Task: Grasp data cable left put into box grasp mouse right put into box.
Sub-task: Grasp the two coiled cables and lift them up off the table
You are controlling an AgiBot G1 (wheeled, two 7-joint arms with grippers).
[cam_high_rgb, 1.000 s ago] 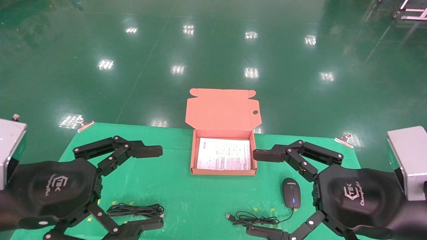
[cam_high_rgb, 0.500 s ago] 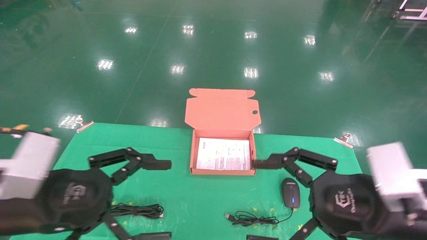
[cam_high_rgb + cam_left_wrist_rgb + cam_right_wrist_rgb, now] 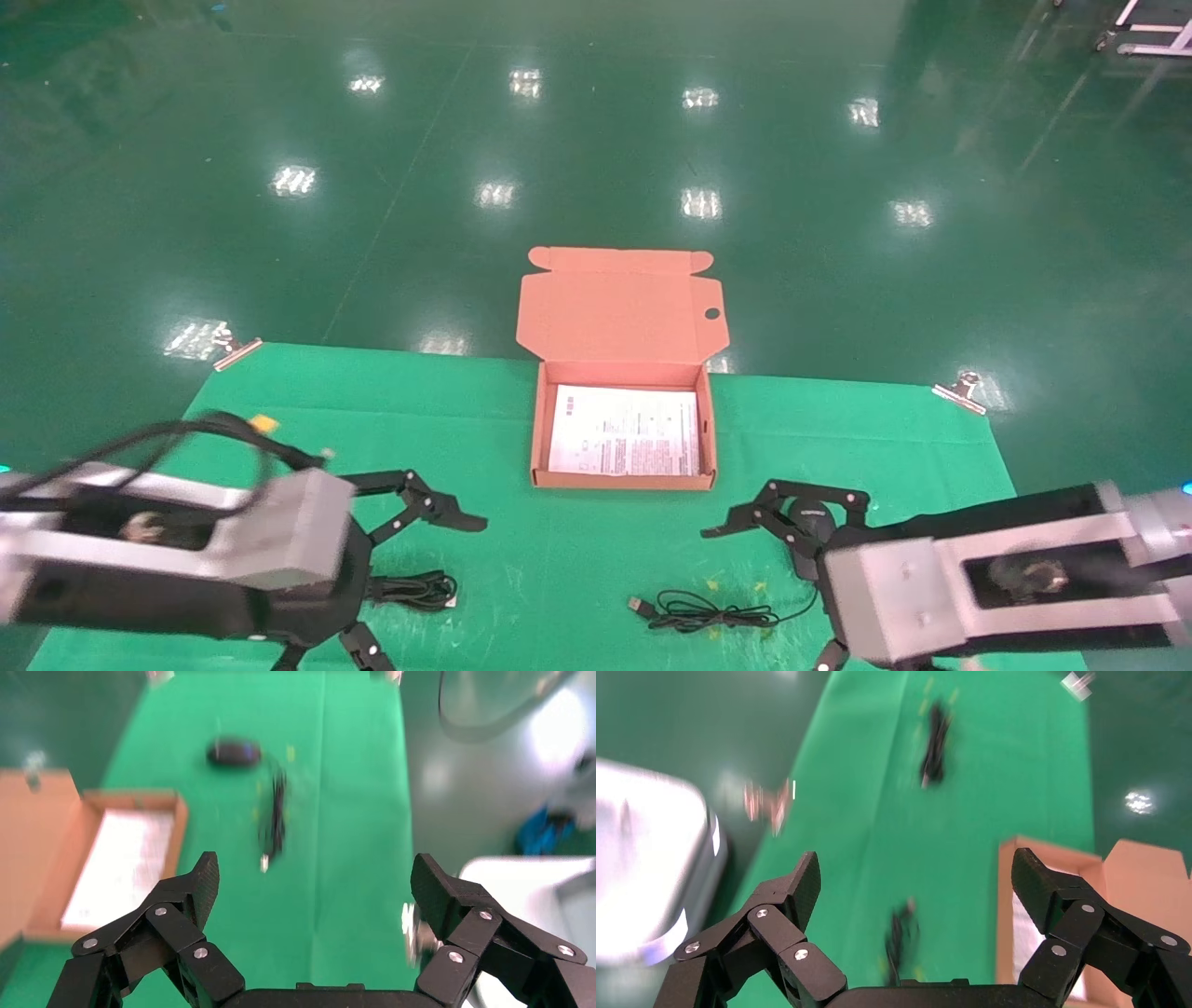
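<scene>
Black bundled data cable [image 3: 414,589] lies on green tabletop [image 3: 521,559] under spread-wide left pincer [image 3: 419,568]; right pincer [image 3: 778,582] spread wide over black oval mouse [image 3: 808,522].

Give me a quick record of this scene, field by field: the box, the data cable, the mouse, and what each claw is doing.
box: open on the green mat, lid flap up, box holds only a printed sheet
data cable: bundled on the mat, data cable not in the box
mouse: on the mat right of the box, mouse partly hidden by the right claw
left claw: open, left claw high above the mat, holding nothing
right claw: open, right claw high above the mat, holding nothing
</scene>
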